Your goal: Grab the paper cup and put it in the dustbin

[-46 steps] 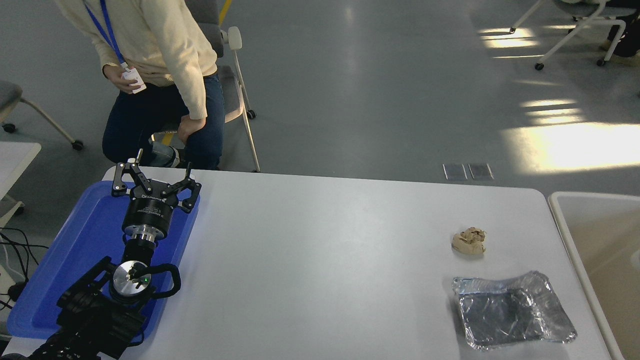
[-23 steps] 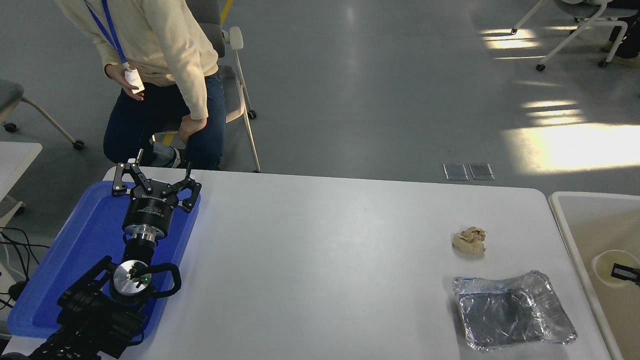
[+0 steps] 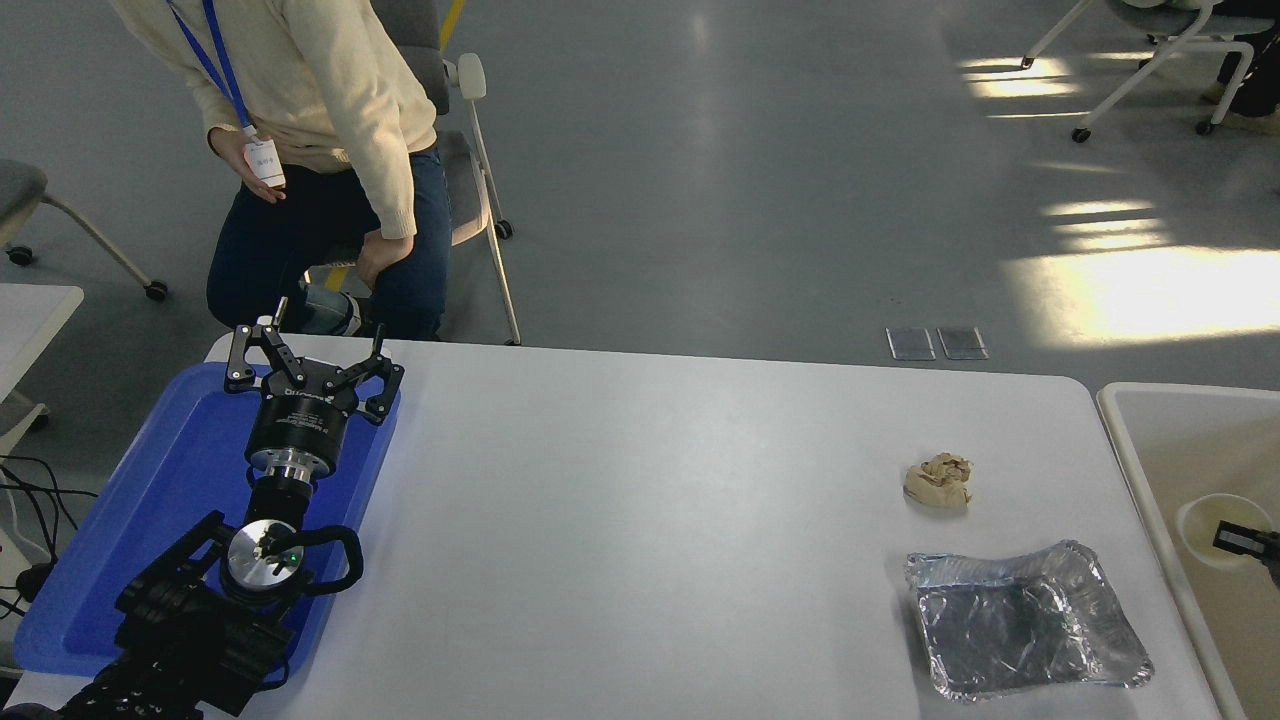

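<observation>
1. Two arms are working this table (image 3: pixel 640 520), and only one is doing anything: the left gripper (image 3: pixel 312 368) is sitting parked over the blue tray (image 3: pixel 110 540) at the table's near-left corner, its fingers spread wide and holding nothing.

2. On the table's near-right side, the crinkled foil tray (image 3: pixel 1025 620) is lying untouched, and just beyond it the crumpled paper ball (image 3: pixel 938 481) is sitting equally ignored.

3. Off the table's right edge, here is the news: the paper cup (image 3: pixel 1210 520) is now showing inside the dustbin (image 3: pixel 1130 470). A second ago only a sliver of white was peeking in at the picture's edge there; half a second ago the cup appeared, and it is now shifting slightly further in toward the table.

4. The right gripper (image 3: pixel 1255 543) is just poking in from the right, one black fingertip (image 3: pixel 1240 538) resting at the cup's rim. Whether it is clamping the rim or letting go, I cannot tell.

5. The cup is looking upright, mouth to the camera, rolled rim round and undented, cream interior catching the light.

6. My read: the carry is essentially done, and only the release and withdrawal seem to be remaining.

7. Beyond the table's far-left corner, a person (image 3: pixel 320 120) is sitting on a chair, hands well clear.
</observation>
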Robot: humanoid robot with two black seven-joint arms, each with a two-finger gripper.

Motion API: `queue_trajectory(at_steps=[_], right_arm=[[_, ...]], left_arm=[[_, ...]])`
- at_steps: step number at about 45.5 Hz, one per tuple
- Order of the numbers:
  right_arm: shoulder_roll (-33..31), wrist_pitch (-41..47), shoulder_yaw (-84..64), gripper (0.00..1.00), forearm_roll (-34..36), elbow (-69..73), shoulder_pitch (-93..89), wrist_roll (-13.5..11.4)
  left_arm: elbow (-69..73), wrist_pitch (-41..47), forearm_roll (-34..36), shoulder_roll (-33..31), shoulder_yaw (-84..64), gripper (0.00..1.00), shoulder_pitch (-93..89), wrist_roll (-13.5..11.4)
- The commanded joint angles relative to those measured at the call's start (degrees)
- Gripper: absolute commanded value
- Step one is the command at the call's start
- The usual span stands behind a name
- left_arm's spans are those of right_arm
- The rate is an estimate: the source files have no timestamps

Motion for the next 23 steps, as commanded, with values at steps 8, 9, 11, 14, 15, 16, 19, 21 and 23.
queue_trajectory(at_steps=[8, 9, 11, 14, 15, 16, 19, 21, 23], right_arm=[[-0.2, 3.1, 3.4, 1.00, 0.0, -0.1, 2.0, 0.4], [-0.2, 3.7, 3.4, 1.00, 0.0, -0.1, 2.6, 0.4], [-0.2, 5.1, 3.3, 1.00, 0.0, -0.1, 3.7, 0.4], [-0.3, 6.7, 3.0, 1.00, 0.0, -0.2, 5.5, 0.5], [-0.3, 6.9, 3.0, 1.00, 0.0, -0.7, 5.6, 0.6], [-0.4, 7.0, 2.8, 1.00, 0.0, -0.9, 5.6, 0.6], [-1.1, 7.7, 2.2, 1.00, -0.1, -1.3, 6.3, 1.0], [-1.2, 8.9, 2.3, 1.00, -0.2, -1.2, 7.9, 1.0], [-1.2, 10.6, 2.2, 1.00, -0.7, -0.9, 10.4, 1.0]], left_arm=[[0.0, 0.0, 0.0, 0.1, -0.1, 1.00, 0.1, -0.2], [0.0, 0.0, 0.0, 0.1, -0.1, 1.00, 0.2, -0.2], [0.0, 0.0, 0.0, 0.1, -0.1, 1.00, 0.2, -0.2], [0.0, 0.0, 0.0, 0.2, -0.1, 1.00, 0.2, -0.2], [0.0, 0.0, -0.1, 0.2, -0.1, 1.00, 0.2, -0.3], [0.0, 0.0, -0.1, 0.2, -0.1, 1.00, 0.3, -0.3], [0.1, 0.0, -0.1, 0.2, -0.1, 1.00, 0.3, -0.3], [0.1, 0.0, -0.1, 0.2, -0.1, 1.00, 0.3, -0.3], [0.1, 0.0, -0.1, 0.2, -0.1, 1.00, 0.3, -0.3]])
